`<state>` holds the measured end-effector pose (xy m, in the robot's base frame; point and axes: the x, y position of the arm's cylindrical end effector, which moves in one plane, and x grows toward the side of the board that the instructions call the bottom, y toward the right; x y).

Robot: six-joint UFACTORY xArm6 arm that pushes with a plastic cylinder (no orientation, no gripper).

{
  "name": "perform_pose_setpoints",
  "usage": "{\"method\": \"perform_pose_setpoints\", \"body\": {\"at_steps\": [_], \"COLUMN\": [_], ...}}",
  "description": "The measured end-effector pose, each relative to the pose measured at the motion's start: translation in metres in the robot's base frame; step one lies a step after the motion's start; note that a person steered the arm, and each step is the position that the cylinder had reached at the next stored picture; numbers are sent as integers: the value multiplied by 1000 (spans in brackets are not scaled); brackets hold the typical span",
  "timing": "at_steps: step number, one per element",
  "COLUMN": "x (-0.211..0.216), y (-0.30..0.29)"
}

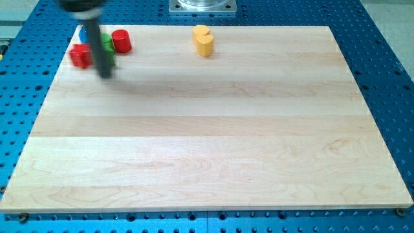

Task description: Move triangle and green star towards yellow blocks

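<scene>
Wooden board [213,129] on a blue perforated table [381,39]. Dark rod, motion-blurred; my tip [106,74] holds nothing and sits at the view's top left, just below the green block [107,50]. The rod hides most of that green block and of one blue block [83,33]; neither shape is readable. Count: one red cylinder [121,41], one red block [80,55], two touching yellow blocks, one heart-shaped, well apart at the view's top middle.

Single cam, high, angled down onto whole pale wooden board [213,136]; blue perforated table [388,77] frames edges.
</scene>
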<state>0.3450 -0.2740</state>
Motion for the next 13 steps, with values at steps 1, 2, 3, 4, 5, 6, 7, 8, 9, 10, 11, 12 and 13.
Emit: {"method": "perform_pose_setpoints", "body": {"at_steps": [1,2,3,4,5,6,7,8,9,10,11,12,13], "x": [15,15,-11,-27,-23,-18,-22,-57,-100,-110,-114,-63,-34], "y": [-31,-31,-29,-2,45,-10,-30,-25,-21,-22,-2,30,88]}}
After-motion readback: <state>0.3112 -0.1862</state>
